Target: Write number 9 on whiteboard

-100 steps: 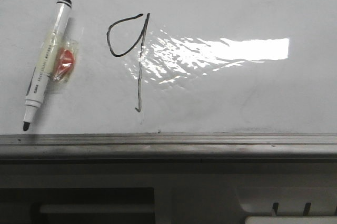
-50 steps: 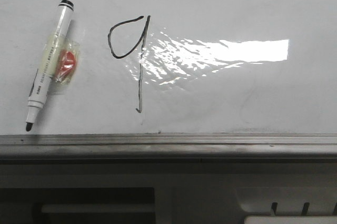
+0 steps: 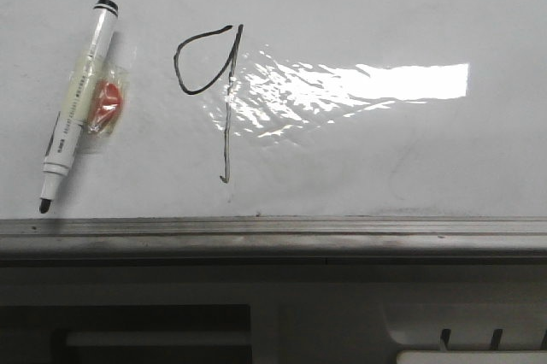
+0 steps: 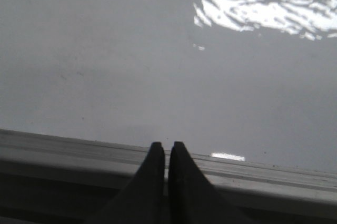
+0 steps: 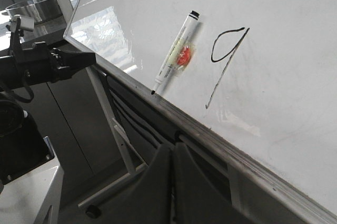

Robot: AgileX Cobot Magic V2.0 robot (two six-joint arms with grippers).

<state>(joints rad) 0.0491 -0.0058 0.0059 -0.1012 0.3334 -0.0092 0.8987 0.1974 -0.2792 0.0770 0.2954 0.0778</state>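
Observation:
The number 9 point(image 3: 209, 82) is drawn in thin black marker on the whiteboard point(image 3: 385, 159), with an open loop and a long stem ending in a small hook. It also shows in the right wrist view point(image 5: 224, 61). A white marker point(image 3: 75, 103) with a black tip lies on the board left of the figure, with a red-and-clear tag taped to it; its tip is near the grey rail point(image 3: 273, 231). My left gripper point(image 4: 168, 145) is shut and empty over the rail. My right gripper point(image 5: 172, 148) is shut and empty, below the board's edge.
A strong glare patch point(image 3: 359, 82) lies right of the figure. In the right wrist view the other arm point(image 5: 42, 63) reaches toward the board's edge, and the board's stand point(image 5: 118, 140) and a white base point(image 5: 31, 192) are below.

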